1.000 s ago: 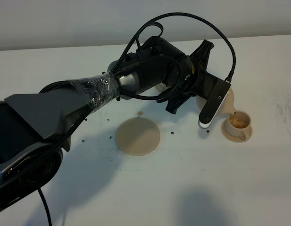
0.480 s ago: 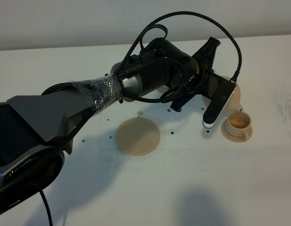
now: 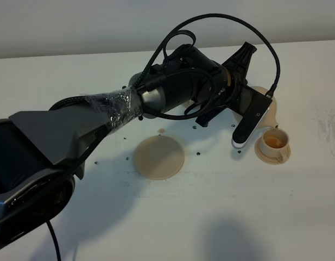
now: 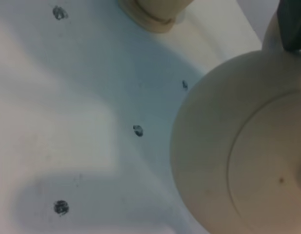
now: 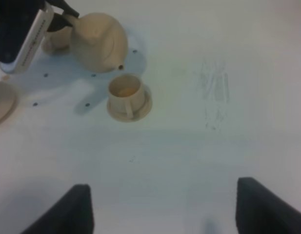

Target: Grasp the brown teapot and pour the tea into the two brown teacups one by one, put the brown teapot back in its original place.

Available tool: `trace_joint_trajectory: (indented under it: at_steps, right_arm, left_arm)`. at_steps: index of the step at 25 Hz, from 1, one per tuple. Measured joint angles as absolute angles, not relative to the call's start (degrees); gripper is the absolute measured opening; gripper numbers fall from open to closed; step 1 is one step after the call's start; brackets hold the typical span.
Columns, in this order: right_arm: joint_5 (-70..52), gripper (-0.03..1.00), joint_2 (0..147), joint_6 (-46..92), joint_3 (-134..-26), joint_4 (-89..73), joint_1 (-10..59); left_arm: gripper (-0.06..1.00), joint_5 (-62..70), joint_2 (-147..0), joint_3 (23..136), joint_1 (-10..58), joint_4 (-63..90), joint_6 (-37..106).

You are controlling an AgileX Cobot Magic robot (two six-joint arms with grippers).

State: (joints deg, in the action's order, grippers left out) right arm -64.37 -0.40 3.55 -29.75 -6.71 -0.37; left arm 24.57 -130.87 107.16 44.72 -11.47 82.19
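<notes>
My left gripper (image 3: 253, 89) reaches across to the right and is shut on the handle of the brown teapot (image 3: 269, 109), which is mostly hidden behind the wrist. The teapot is also in the right wrist view (image 5: 99, 41) and fills the left wrist view (image 4: 238, 161), with a dark finger (image 4: 291, 24) at its handle. One teacup (image 3: 274, 142) on its saucer holds orange tea just in front of the teapot (image 5: 125, 92). The second teacup (image 5: 55, 41) stands to the left of the teapot. The flat tan disc (image 3: 159, 157) lies bare. My right gripper (image 5: 174, 209) is open and empty.
Small dark specks (image 3: 198, 153) dot the white table (image 3: 221, 206) around the disc and cups. The left arm's wrist camera bar (image 3: 251, 119) hangs beside the filled cup. A faint smudge (image 5: 216, 92) marks the table on the right.
The left arm moved slightly right and back, keeping the teapot's spout over the near teacup. The tea in that cup now looks deeper orange.
</notes>
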Motion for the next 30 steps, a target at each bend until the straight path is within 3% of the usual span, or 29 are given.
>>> trace_joint_trajectory:
  at_steps: [30]
  right_arm:
    - [-64.4,0.59,-0.4,3.6,-29.8,-6.7,-0.4]
  left_arm:
    - [0.09,23.1,-131.8,107.2,45.7,-13.2,88.8]
